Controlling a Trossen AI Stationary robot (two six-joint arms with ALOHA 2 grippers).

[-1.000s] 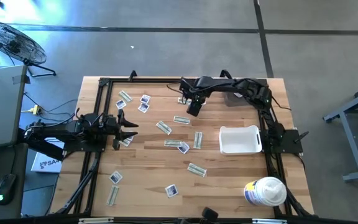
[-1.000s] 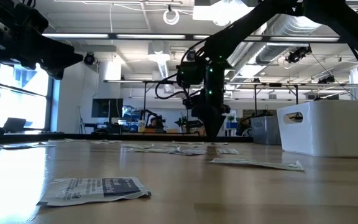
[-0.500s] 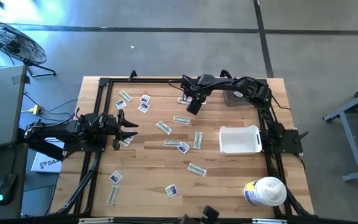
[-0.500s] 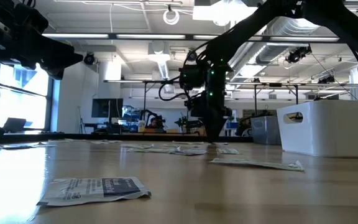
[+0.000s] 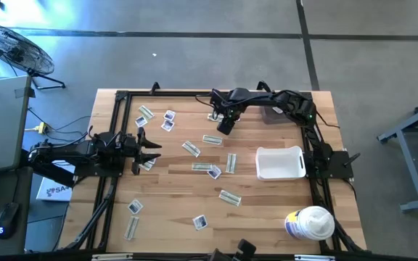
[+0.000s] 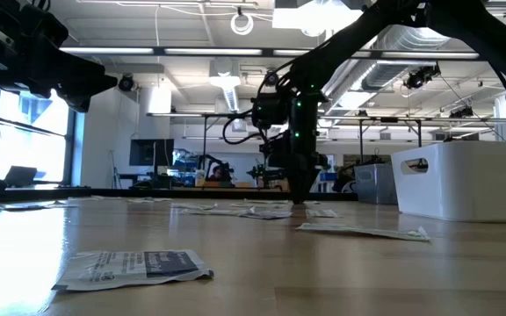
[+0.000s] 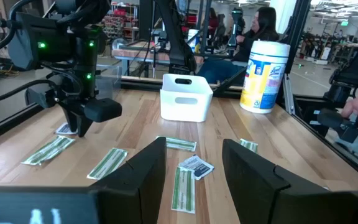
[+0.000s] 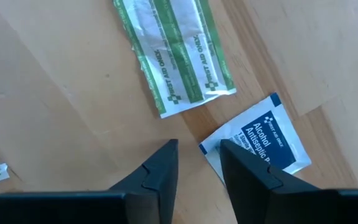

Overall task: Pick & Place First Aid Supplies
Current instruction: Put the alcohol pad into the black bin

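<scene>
Several first aid packets lie flat and scattered on the wooden table (image 5: 267, 210): greenish-white strips (image 5: 212, 139) and square white sachets with blue print (image 5: 200, 222). My right gripper (image 5: 223, 127) points down at the far middle of the table, low over it (image 6: 299, 200). It is open by a narrow gap (image 8: 199, 163). A corner of a white alcohol sachet (image 8: 260, 140) lies between its fingertips, next to a strip (image 8: 176, 56); I cannot tell whether they touch it. My left gripper (image 5: 151, 151) waits open and empty at the table's left side (image 7: 194, 165).
A white bin (image 5: 280, 162) stands at the right middle of the table. A large white tub with a yellow-blue label (image 5: 309, 223) stands at the near right corner. A black frame (image 5: 122, 98) runs along the table's edges. People sit in the room beyond (image 7: 260, 25).
My right gripper has come down a little toward the table at the far middle. The packets lie as before.
</scene>
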